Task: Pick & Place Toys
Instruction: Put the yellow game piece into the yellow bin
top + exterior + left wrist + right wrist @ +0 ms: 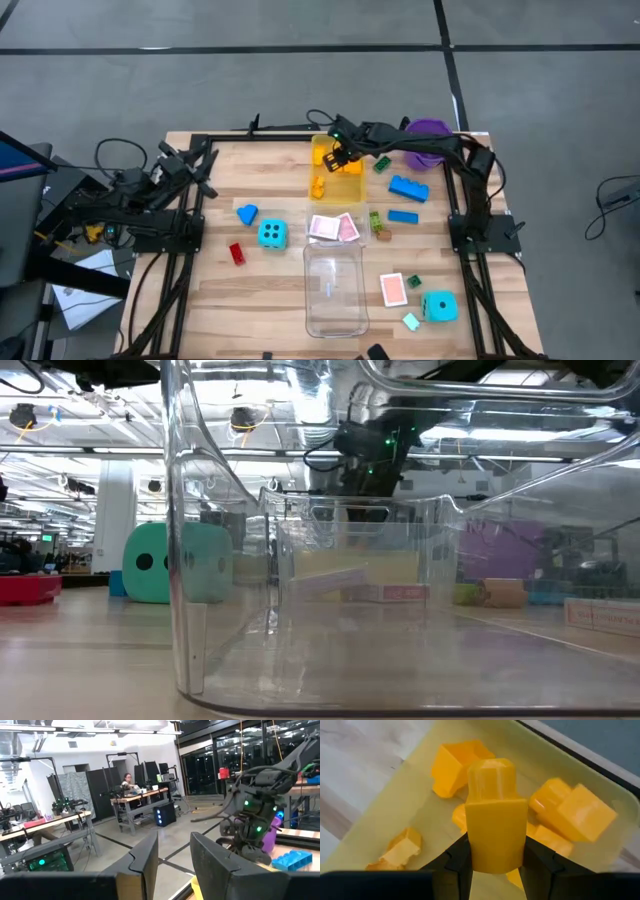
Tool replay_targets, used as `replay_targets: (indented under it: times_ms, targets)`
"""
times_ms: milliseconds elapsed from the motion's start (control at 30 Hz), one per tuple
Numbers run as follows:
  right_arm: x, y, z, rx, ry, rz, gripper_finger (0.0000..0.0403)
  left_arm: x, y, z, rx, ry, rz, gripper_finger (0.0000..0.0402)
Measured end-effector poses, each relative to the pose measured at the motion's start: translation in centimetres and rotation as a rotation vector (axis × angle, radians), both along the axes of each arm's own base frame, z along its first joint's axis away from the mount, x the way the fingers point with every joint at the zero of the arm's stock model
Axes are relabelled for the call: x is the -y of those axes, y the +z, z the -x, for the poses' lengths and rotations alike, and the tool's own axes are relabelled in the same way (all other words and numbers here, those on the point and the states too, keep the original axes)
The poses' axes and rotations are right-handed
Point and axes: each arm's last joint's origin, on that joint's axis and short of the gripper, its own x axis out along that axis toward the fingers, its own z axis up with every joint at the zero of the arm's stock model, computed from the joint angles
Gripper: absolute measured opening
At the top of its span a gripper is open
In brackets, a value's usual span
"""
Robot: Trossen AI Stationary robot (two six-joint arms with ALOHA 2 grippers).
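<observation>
We judged the sorting well short of half done. The right claw (495, 862) hung over the yellow-tinted tray (352, 186) at upper centre of the high view, clamped on a yellow brick (495, 817), with several yellow pieces (572, 810) already lying inside. Left out on the bench (260, 290) were 2 cyan dice (271, 234), 2 blue bricks (408, 188), a red brick (237, 253), a blue cone-like piece (247, 213) and pink-backed cards (333, 227). The clear tray (334, 290) at lower centre looked empty. The left claw (175, 865) waited at the left edge, narrowly parted, holding nothing. The bench was pale wood; beyond it lay a workshop with desks and a seated person (127, 782).
</observation>
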Motion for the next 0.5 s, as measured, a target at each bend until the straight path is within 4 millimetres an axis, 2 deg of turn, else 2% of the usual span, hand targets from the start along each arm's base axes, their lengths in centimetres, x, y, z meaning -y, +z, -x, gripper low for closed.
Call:
replay_targets:
  times_ms: [100,500]
  targets:
    - [0.04,-0.50,-0.11,-0.011,0.002,-0.005,0.0121,0.01,-0.04,-0.18,-0.008,0.000,0.000,0.0108]
    - [-0.02,-0.36,-0.21,-0.004,0.011,0.003,0.0121,0.02,-0.07,-0.32,-0.015,0.000,-0.001,0.0108]
